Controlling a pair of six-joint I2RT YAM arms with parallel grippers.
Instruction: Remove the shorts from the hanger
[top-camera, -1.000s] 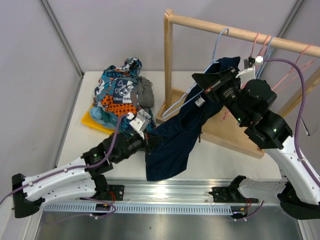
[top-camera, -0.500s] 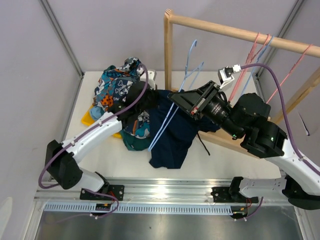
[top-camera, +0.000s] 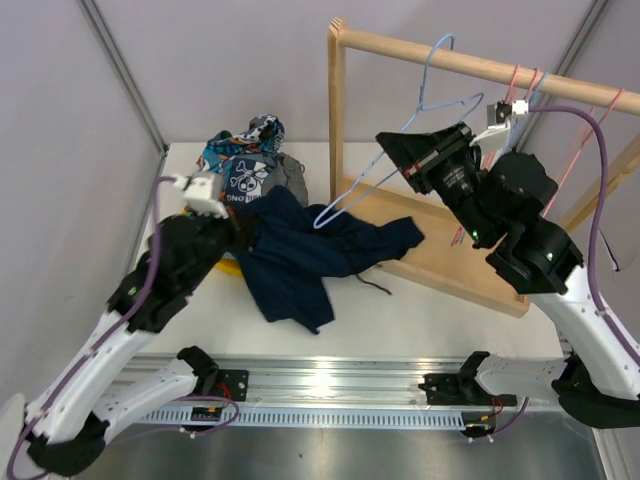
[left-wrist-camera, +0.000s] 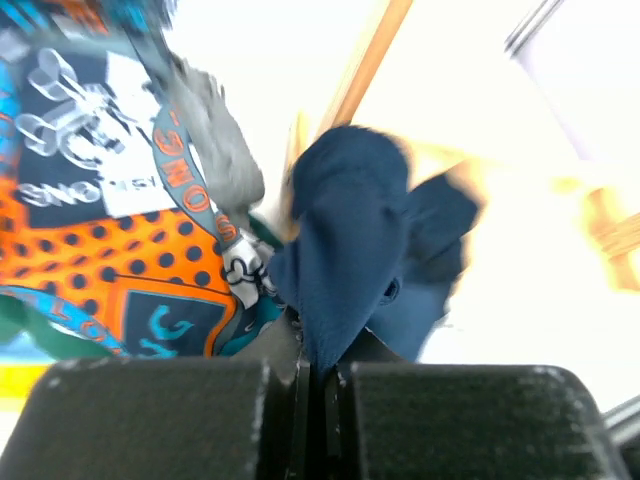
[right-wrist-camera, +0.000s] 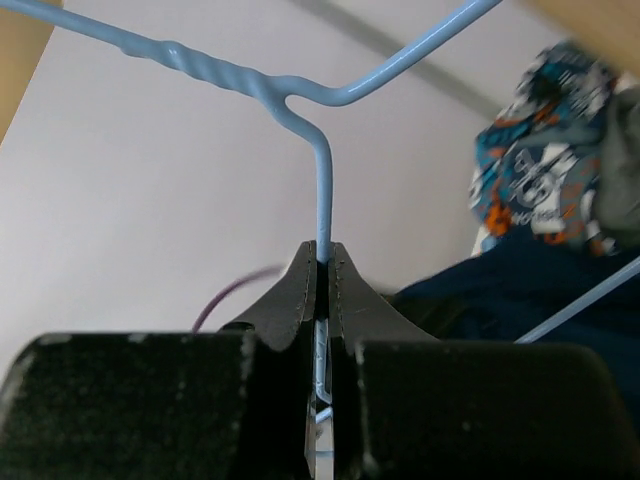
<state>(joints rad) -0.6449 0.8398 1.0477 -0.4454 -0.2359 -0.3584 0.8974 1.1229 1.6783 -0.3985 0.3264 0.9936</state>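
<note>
The navy shorts (top-camera: 305, 258) are held up above the table, off the hanger, one end reaching the wooden base. My left gripper (top-camera: 240, 233) is shut on their left corner beside the clothes pile; in the left wrist view the navy shorts (left-wrist-camera: 350, 240) run straight into the closed left gripper (left-wrist-camera: 320, 372). My right gripper (top-camera: 392, 156) is shut on the bare light blue wire hanger (top-camera: 425, 95), whose hook is up at the wooden rail (top-camera: 560, 85). In the right wrist view the hanger (right-wrist-camera: 322, 190) stands clamped in the right gripper (right-wrist-camera: 323, 262).
A pile with patterned orange, blue and white shorts (top-camera: 238, 175) and grey shorts (top-camera: 290, 185) sits at the back left on something yellow (top-camera: 232, 268). The wooden rack has a post (top-camera: 336, 130) and a base (top-camera: 460, 255). Pink and blue hangers (top-camera: 522, 88) hang further right.
The left arm has pulled the navy shorts off the hanger and pulled them left above the table. The right gripper has raised the now bare hanger back up to the rail.
</note>
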